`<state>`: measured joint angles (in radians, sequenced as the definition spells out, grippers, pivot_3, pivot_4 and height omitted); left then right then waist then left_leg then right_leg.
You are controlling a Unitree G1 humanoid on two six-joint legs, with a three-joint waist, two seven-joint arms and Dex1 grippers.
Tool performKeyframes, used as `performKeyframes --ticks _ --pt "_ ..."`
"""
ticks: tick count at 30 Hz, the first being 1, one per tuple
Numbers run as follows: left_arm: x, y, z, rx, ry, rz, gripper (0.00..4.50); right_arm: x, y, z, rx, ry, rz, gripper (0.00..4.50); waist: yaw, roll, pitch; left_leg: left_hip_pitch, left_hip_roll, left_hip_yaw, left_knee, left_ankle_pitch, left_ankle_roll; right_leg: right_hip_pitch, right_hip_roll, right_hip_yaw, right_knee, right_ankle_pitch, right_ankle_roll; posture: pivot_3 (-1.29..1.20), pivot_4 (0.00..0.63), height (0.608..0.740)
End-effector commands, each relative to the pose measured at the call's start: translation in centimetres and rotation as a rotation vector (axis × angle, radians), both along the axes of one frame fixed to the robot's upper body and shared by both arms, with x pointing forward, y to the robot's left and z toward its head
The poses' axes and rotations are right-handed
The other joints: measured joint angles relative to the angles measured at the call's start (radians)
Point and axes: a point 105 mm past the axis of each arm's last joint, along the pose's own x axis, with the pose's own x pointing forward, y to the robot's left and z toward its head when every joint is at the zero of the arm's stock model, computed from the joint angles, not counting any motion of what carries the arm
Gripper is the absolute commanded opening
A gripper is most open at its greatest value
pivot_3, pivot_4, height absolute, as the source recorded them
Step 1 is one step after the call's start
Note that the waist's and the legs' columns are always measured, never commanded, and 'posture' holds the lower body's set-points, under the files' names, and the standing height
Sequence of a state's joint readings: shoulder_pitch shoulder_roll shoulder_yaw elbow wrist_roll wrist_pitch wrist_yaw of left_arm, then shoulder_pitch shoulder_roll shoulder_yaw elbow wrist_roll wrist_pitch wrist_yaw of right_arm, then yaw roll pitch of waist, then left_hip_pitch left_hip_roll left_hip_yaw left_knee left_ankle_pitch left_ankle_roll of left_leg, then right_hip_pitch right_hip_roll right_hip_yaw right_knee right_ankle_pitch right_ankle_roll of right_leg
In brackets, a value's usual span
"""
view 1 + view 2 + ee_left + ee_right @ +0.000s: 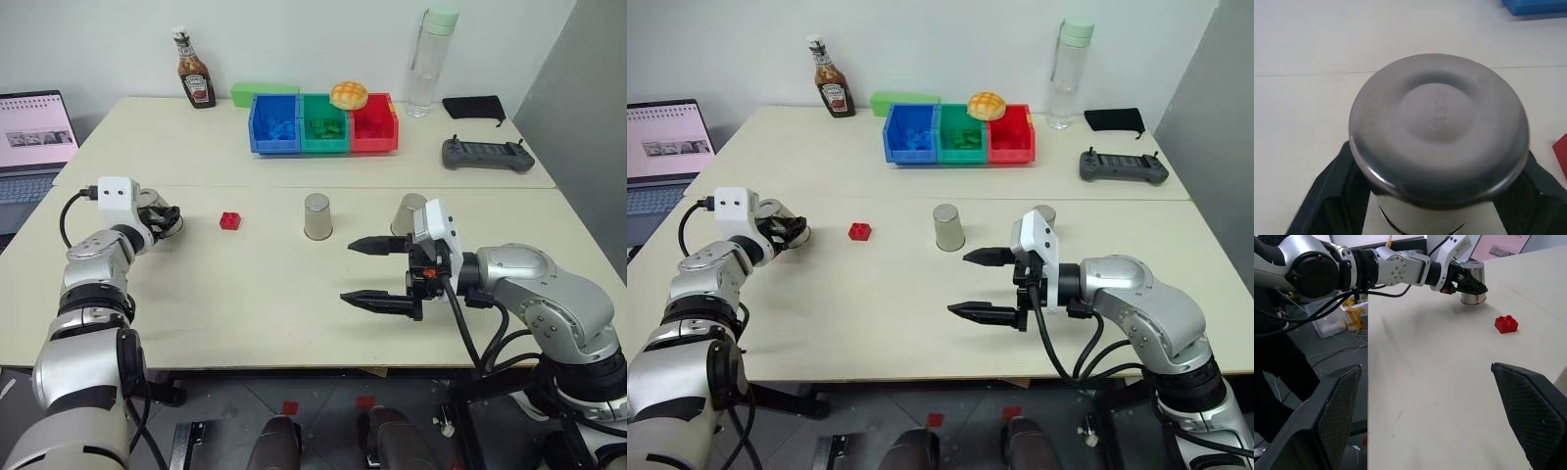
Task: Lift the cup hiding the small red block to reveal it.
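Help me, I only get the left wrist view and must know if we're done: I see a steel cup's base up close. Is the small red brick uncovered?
Observer: Yes, the small red studded plastic brick lies bare on the beige table, beside the silver steel cup at the left claw.
Operator: Other cups?
Observer: Two more silver cups stand upside down further right.
Operator: Right claw?
Observer: The right claw is open and empty.

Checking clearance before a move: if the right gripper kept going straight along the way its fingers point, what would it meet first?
Nothing on the tabletop, seemingly: the right gripper points toward the robot's left, passing nearer than the small red block. Depth is uncertain.
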<state>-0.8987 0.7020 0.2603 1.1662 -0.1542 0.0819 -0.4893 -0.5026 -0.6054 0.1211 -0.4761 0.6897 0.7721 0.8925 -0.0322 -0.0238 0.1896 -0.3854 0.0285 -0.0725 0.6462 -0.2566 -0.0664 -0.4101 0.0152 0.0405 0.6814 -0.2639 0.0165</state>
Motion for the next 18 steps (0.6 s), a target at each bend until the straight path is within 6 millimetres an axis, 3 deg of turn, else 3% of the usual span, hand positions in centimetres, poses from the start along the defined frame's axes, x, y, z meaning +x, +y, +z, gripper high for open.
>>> performKeyframes --ticks 1,18 --pt "0.3 0.1 2.0 -0.008 -0.057 -0.005 4.42 -0.6 0.3 1.0 0.029 -0.038 0.018 4.5 0.0 0.0 0.0 0.0 0.0 0.0 0.0 0.0 0.0 0.0 0.0 0.0 0.0 0.0 0.0 0.0 0.15 0.74" --pt "-0.8 0.6 9.2 0.141 -0.269 -0.083 4.48 -0.1 0.3 1.8 0.064 -0.063 -0.001 4.5 0.0 0.0 0.0 0.0 0.0 0.0 0.0 0.0 0.0 0.0 0.0 0.0 0.0 0.0 0.0 0.0 0.15 0.74"
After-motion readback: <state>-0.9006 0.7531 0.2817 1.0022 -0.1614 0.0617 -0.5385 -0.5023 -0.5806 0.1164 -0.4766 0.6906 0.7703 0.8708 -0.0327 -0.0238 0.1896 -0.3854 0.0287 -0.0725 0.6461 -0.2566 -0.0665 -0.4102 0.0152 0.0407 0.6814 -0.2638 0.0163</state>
